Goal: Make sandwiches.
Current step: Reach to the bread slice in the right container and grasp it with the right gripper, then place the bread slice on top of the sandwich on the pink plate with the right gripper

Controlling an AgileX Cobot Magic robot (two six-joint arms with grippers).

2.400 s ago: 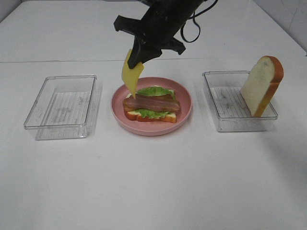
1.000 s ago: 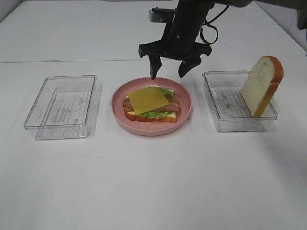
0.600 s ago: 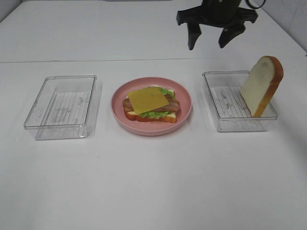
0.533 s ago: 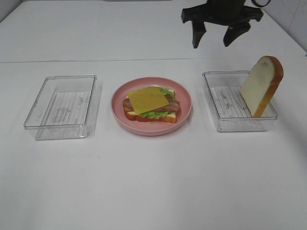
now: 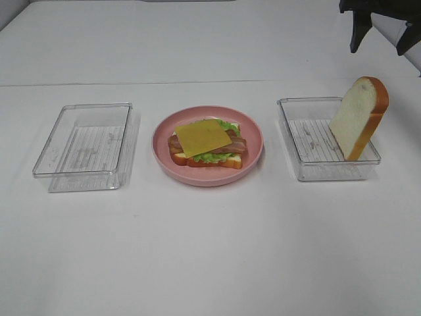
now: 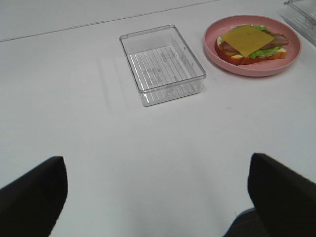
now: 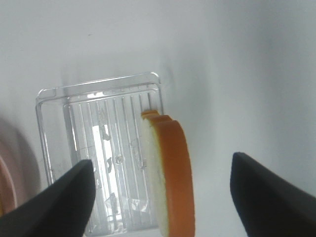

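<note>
Right gripper (image 5: pixel 380 41), jaws apart, has swung over to bread (image 5: pixel 359 117) at tray's (image 5: pixel 309 172) right edge; grab crust near the top, lift straight.

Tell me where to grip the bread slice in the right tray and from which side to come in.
Grip the bread slice by its upper crust edge, coming down from above with one finger on each broad white face. It stands nearly upright, leaning against the far-right wall of the right tray, so its top sticks clear above the rim. The right gripper, open above, probably suits this best.
</note>
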